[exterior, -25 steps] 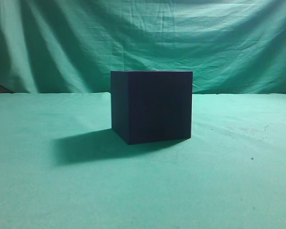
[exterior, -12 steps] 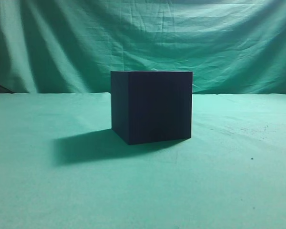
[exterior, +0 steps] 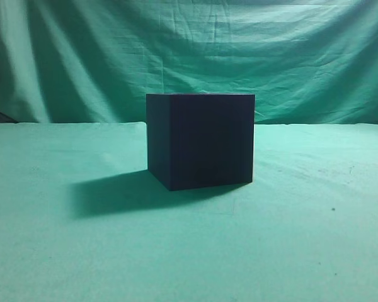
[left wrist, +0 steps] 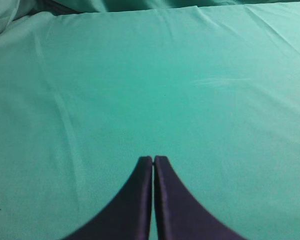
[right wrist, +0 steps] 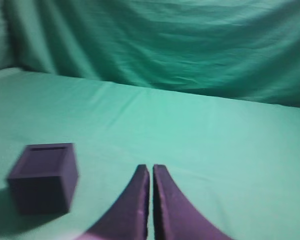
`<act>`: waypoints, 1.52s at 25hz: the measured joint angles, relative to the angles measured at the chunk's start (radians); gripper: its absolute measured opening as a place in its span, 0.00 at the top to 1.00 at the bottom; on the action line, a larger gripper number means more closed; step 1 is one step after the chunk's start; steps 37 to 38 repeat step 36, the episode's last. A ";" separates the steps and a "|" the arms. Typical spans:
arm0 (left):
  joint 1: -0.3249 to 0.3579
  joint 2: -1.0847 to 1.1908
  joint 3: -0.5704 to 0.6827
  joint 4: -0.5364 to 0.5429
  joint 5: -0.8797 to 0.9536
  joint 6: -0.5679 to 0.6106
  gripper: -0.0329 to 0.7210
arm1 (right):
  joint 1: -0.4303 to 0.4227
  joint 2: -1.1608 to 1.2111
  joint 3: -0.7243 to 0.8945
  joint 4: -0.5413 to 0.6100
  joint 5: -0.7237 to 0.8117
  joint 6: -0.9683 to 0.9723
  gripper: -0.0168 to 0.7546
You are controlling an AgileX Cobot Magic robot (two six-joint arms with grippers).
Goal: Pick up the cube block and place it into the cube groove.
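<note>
Backdrop: creased green cloth hangs behind the far edge of the bench; the same green cloth covers the bench.
Groove: near-black box, standing upright midway between the left and right edges of the bench, closer to the far edge than to the near edge.
Groove orientation: turned so that one vertical corner faces the near edge; a narrow left side and a wide right side are visible.
Shadow: falls on the cloth from the groove toward the left edge.
Groove, right wrist view: seen at lower left, well apart from the claw tips, resting on the cloth.
Top face: a lighter purple panel sits inside a darker rim, with a dark slit along its far side; whether this panel is the block seated inside cannot be told, as the view is blurred.
Left claw: fingers pressed together, nothing between them, over bare cloth; far edge of the bench visible at the top of its view.
Right claw: fingers pressed together, nothing between them, pointing toward the far edge.
Exterior view: neither claw appears in it.
</note>
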 joint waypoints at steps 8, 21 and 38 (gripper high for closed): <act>0.000 0.000 0.000 0.000 0.000 0.000 0.96 | -0.244 -0.066 0.269 0.014 -0.197 0.001 0.98; 0.000 0.000 0.000 0.000 0.000 0.000 0.96 | -0.324 -0.066 0.393 0.047 -0.202 -0.002 0.98; 0.000 0.000 0.000 0.000 0.000 0.000 0.96 | -0.324 -0.066 0.393 0.063 -0.199 -0.006 0.98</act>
